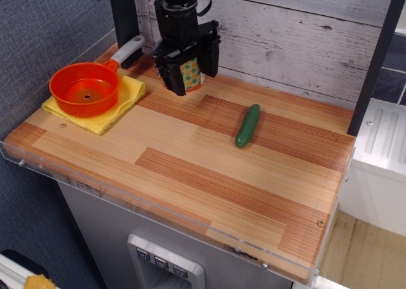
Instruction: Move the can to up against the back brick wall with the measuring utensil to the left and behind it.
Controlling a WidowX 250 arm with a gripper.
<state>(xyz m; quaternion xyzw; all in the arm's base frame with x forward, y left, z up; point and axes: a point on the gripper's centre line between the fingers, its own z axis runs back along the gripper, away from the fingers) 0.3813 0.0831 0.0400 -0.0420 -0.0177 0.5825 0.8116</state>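
The can [189, 74], yellow-green with orange and teal dots, stands between the black fingers of my gripper [189, 73], which is shut on it near the back of the wooden table. The whitewashed plank wall [298, 35] is just behind it. The orange measuring cup [84, 88] with its white-grey handle [128, 50] sits to the left on a yellow cloth [117, 105]; its handle end lies left of and slightly behind the can. The can's top is hidden by the gripper body.
A green cucumber [248, 125] lies right of the can on the wooden tabletop [209, 168]. A black post [124, 16] stands at the back left corner by the blue-grey side wall [44, 29]. Another dark post [379, 54] is at the right.
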